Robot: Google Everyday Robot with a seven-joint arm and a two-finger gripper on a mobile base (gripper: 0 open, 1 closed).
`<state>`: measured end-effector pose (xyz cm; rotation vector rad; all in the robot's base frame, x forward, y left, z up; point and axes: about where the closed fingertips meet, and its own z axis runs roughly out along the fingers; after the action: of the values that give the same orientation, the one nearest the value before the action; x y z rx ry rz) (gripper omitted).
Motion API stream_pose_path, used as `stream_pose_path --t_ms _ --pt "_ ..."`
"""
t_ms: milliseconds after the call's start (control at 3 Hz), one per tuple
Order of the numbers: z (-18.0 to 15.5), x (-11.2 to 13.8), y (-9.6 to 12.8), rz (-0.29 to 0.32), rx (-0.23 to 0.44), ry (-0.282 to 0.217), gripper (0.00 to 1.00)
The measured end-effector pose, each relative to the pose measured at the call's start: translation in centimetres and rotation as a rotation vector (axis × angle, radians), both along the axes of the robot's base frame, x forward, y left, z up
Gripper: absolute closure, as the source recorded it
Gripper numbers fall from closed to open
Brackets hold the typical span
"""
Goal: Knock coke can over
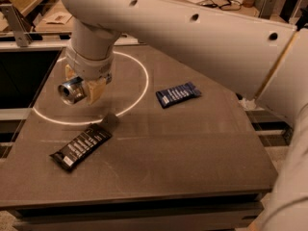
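Gripper, tan-fingered and two-fingered, hangs over the left side of the dark brown flat tabletop, its fingers clamped on the slim silvery-grey metal coke can. Nearest the front edge lies a flat black snack wrapper. Behind it, the coke can is held on its side, long axis roughly level, shiny rimmed top pointing forward and left, inside the thin white ring marked on the table. Farther right lies a flat blue snack wrapper, well apart from the can.
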<state>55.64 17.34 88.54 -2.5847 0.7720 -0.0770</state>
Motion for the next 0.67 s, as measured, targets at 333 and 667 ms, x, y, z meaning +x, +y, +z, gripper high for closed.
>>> stream_pose_path --t_ms 333,667 --pt "-1.18 -0.76 0.34 -0.06 0.029 -0.025 1.0" --pt "-2.02 -1.04 0.6 -0.079 0.069 -0.073 1.0"
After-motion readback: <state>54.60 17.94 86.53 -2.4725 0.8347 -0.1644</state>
